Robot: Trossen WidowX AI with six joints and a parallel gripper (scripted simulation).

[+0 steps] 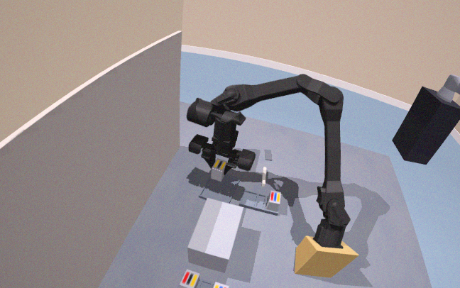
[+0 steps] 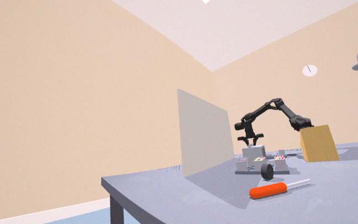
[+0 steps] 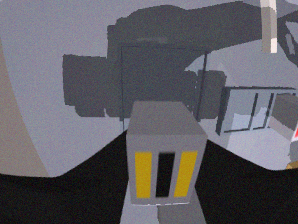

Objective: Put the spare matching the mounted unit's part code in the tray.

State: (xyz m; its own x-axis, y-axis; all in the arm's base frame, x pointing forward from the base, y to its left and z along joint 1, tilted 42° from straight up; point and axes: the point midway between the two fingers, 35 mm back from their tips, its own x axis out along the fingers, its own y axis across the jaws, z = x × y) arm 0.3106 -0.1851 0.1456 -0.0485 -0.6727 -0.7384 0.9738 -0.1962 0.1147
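The jaws [image 1: 223, 170] [image 2: 251, 144] are clenched on a grey block [image 1: 218, 170] [image 3: 165, 167], which lies between them and carries a yellow, a black and a yellow bar on one face. Block and jaws are suspended above the shallow tray [image 1: 203, 196] [image 3: 121, 85], whose outline lies in shadow on the bench [image 1: 149, 227] [image 2: 215, 204] [image 3: 55, 30]. Beside the tray is a divided rack [image 1: 259, 210] [image 3: 222, 112]; a block with red, blue and yellow bars [image 1: 275, 198] occupies its end. A large pale box [image 1: 220, 234] [image 2: 252, 152] stands near the tray.
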